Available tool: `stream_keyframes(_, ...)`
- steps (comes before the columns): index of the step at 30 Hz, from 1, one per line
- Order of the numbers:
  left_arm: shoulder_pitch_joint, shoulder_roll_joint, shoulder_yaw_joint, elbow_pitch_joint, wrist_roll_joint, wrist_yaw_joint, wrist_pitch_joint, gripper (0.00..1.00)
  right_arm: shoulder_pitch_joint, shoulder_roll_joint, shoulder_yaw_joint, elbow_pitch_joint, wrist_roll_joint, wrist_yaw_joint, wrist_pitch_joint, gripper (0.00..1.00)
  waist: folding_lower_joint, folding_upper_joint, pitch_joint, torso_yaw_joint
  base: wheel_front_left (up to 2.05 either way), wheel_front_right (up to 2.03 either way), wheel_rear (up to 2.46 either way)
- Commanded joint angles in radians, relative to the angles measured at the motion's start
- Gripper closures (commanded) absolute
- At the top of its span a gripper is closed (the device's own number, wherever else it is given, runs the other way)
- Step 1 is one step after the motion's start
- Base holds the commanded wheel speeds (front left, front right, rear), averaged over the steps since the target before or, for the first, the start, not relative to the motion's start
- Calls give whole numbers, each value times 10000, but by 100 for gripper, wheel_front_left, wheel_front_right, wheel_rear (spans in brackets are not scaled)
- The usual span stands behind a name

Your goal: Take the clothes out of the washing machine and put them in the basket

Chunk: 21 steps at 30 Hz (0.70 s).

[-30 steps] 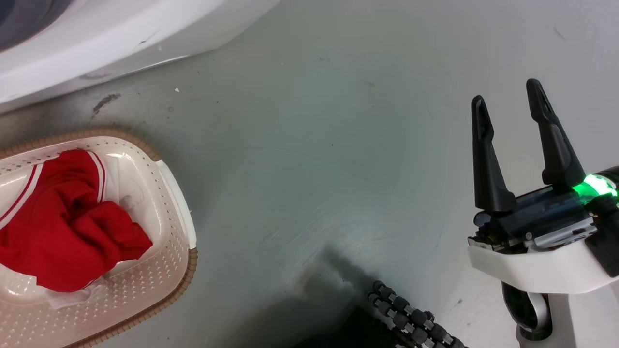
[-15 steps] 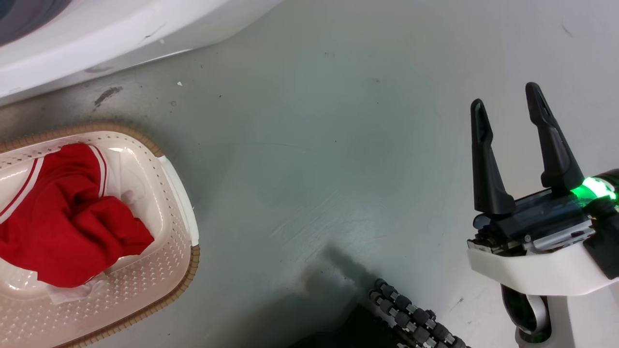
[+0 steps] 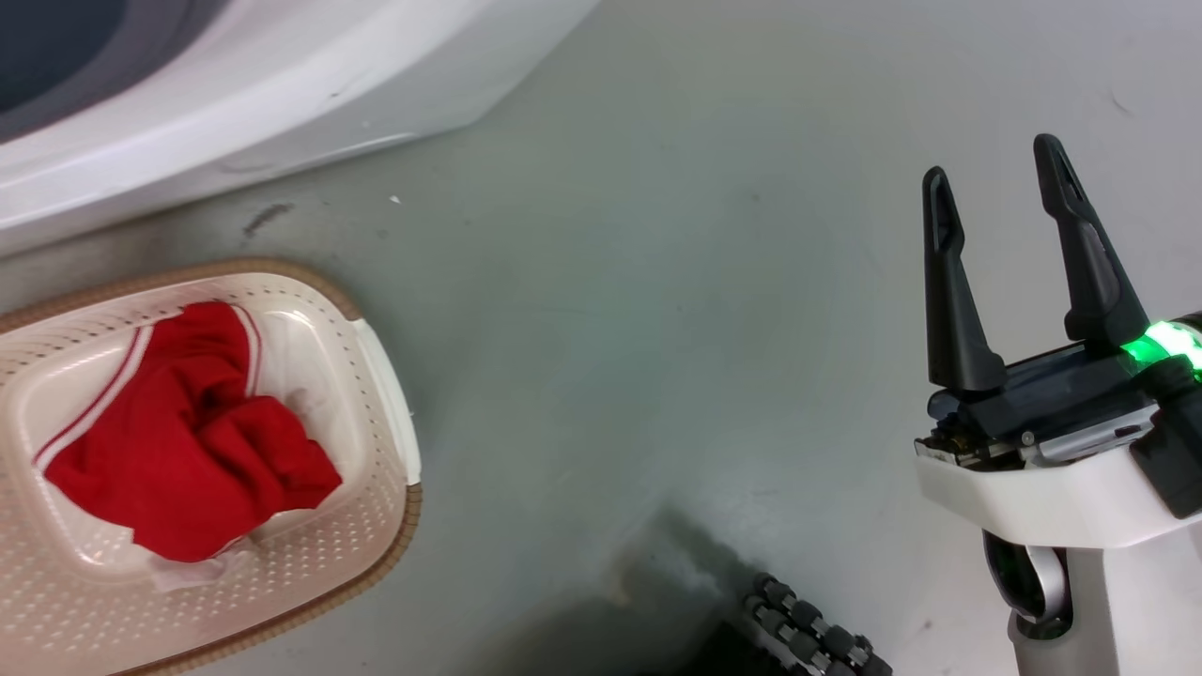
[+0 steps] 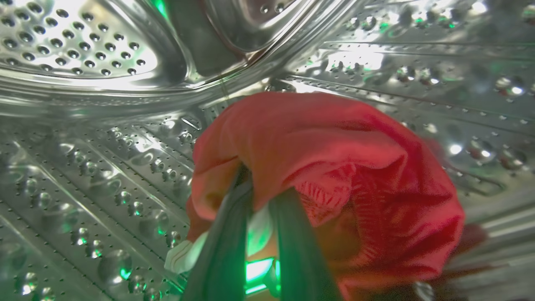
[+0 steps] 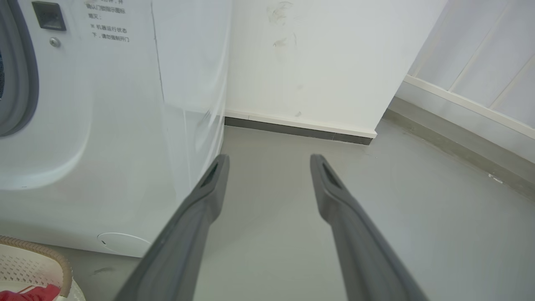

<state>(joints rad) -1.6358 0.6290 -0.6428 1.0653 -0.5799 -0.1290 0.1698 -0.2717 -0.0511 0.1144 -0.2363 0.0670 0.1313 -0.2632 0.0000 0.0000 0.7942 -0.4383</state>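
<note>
**Extraction of the last piece.** The red garment [image 4: 317, 167], with white trim at its lower edge, is inside the washing machine [image 3: 282, 103], bunched against the perforated steel drum [image 4: 104, 167]. The left pincer [image 4: 262, 188] reaches into the machine. Its two fingers stand close together with cloth folded over their tips, so by appearance it is clamped on the garment.

A second red garment [image 3: 188, 441] lies heaped in the basket [image 3: 376, 526], which stands on the floor [image 3: 657, 329] just in front of the machine. The right pincer [image 3: 992, 160] hangs over bare floor well to the right of the machine, fingers spread apart and holding nothing.

Over the last second most of the head view has shifted, and more of the machine's front shows. This is a turn of the camera: the basket and its heap have shifted right together, nearer the idle pincer, which stays almost in place in view.

Judgement: one piece is delivered and the other is gripped but not yet out. What remains is to draw it out through the porthole and across to the basket.
</note>
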Motion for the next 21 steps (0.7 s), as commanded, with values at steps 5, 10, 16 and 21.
stream_keyframes(5, 979, -394, 24, 197, -304, 1, -1050, 100, -110, 16, -178, 91, -382, -10, -24, 0, 0, 0, -890, 741, 0, 0, 0)
stream_keyframes(10, 2070, -877, 2, 329, -577, -6, -2208, 100, 65, 14, -308, 238, -761, -10, -24, 0, 0, 0, -1664, 1312, 0, 0, 0)
stream_keyframes(16, 3414, -1380, -154, 386, -774, -11, -3508, 100, 299, 14, -434, 415, -1143, -10, -24, 0, 0, 0, -2628, 1986, 0, 0, 0)
stream_keyframes(21, 4442, -1702, -214, 110, -834, -11, -4199, 100, 536, 12, -606, 613, -1335, -10, -24, 0, 0, 0, -3459, 2478, 0, 0, 0)
